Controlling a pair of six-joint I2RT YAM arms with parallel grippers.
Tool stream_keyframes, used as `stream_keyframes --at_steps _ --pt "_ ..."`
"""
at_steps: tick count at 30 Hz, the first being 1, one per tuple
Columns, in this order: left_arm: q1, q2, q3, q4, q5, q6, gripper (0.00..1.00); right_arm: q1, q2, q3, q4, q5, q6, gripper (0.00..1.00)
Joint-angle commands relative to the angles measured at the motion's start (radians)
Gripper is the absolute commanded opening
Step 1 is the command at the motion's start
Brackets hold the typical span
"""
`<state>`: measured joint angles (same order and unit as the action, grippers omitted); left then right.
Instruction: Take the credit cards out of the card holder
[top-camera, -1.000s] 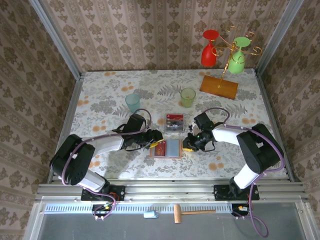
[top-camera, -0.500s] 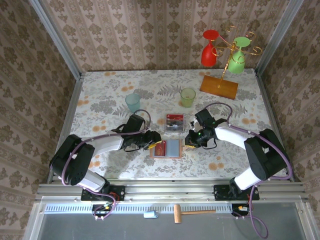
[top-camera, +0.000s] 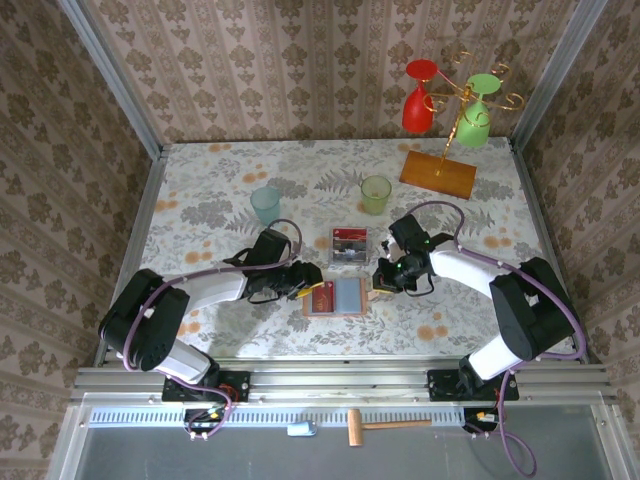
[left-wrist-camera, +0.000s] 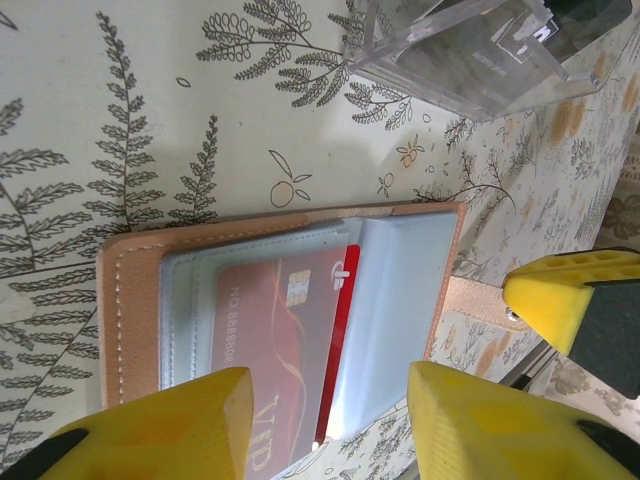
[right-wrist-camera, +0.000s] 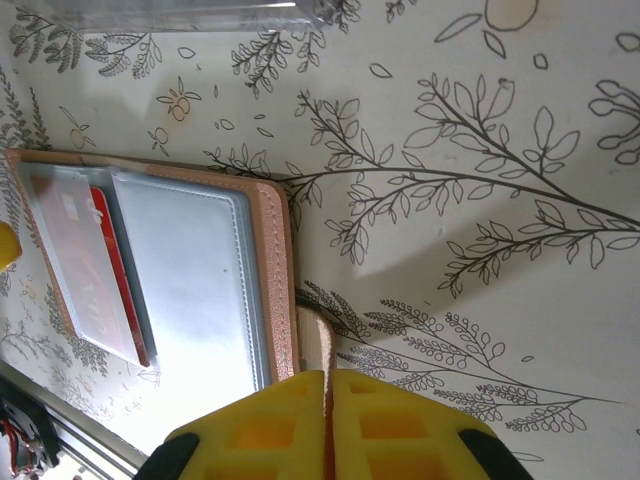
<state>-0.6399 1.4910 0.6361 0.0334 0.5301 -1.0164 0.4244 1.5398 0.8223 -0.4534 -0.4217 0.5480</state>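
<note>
- Right gripper (right-wrist-camera: 328, 420): fingers pressed together on the pink tab (right-wrist-camera: 322, 345) of the card holder (right-wrist-camera: 272, 260)
- Left gripper (left-wrist-camera: 330, 400): fingers spread apart, nothing between them, at the holder's card side
- Card holder lies open, flat on the floral table (top-camera: 200, 200) between both arms
- Red credit card (left-wrist-camera: 265, 320) sits in its grey-blue pocket
- Clear tray (top-camera: 349, 245) just beyond

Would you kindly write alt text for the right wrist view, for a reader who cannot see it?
The yellow-fingered right hand is shut on the strap tab of a salmon-pink card holder lying open on a fern-patterned table. A red card sits in its far pocket, under translucent plastic; a clear tray edges the top.
</note>
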Motion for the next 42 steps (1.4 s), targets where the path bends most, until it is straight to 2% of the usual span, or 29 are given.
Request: stream_keyframes --at_steps 1,7,20,32,42 --pt "-0.001 0.003 0.006 -0.011 0.002 0.013 0.45 0.004 -0.003 0.020 -0.042 0.016 -0.009 0.11" --pt "-0.004 0.007 0.007 -0.004 0.005 0.010 0.44 0.005 -0.051 0.039 -0.076 0.025 0.006 0.19" --pt "-0.007 0.012 -0.022 0.049 0.018 -0.007 0.38 0.083 -0.096 0.123 -0.090 0.016 0.097 0.23" --pt "-0.014 0.023 -0.049 0.083 0.026 -0.025 0.30 0.212 0.035 0.145 0.089 -0.031 0.228 0.22" --pt "-0.021 0.025 -0.067 0.095 0.026 -0.021 0.17 0.275 0.171 0.172 0.164 -0.037 0.268 0.20"
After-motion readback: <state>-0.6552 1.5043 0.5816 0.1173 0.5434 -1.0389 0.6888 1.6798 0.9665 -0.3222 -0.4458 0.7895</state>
